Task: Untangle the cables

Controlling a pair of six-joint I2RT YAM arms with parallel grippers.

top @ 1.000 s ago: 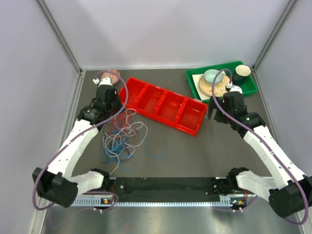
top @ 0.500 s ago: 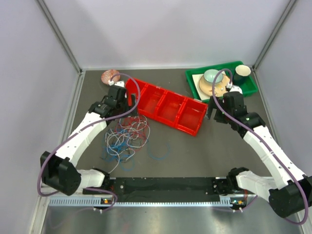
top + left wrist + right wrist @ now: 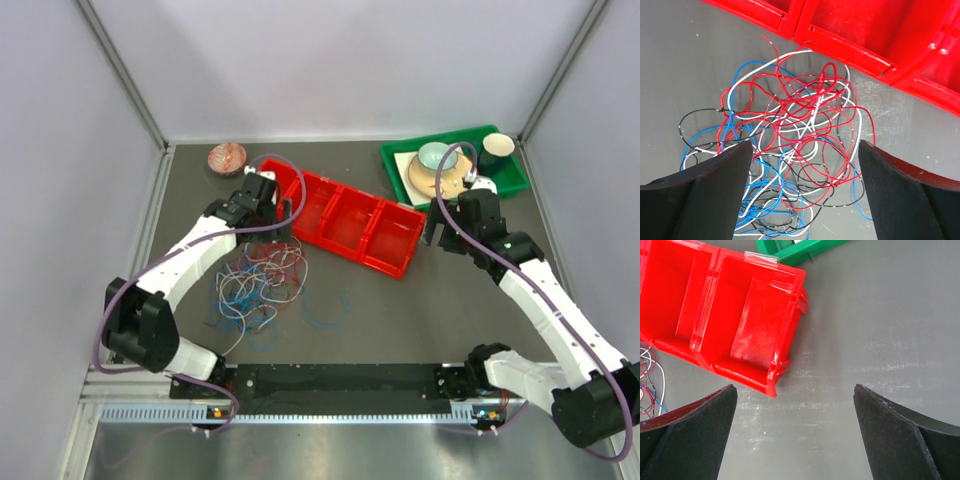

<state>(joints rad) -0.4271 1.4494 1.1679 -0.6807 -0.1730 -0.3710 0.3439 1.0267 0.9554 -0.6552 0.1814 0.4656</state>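
The cables (image 3: 255,285) lie in a loose tangle of red, white, blue and black wires on the dark table, just in front of the red tray's (image 3: 345,215) left end. A separate blue loop (image 3: 325,312) lies to their right. My left gripper (image 3: 284,213) hovers over the tangle's far edge by the tray. In the left wrist view the gripper (image 3: 805,147) is open, the cables (image 3: 790,135) lie below it and nothing is gripped. My right gripper (image 3: 436,236) is open over bare table beside the tray's right end (image 3: 740,315).
A green tray (image 3: 455,165) with a plate, bowl and cup stands at the back right. A small brownish dish (image 3: 226,157) sits at the back left. The red tray (image 3: 865,30) has several compartments. Grey walls close the table's sides and back.
My left gripper has opened and let go of the cables, which dropped back onto the table. The left arm swung right toward the red tray. The right arm has not moved.
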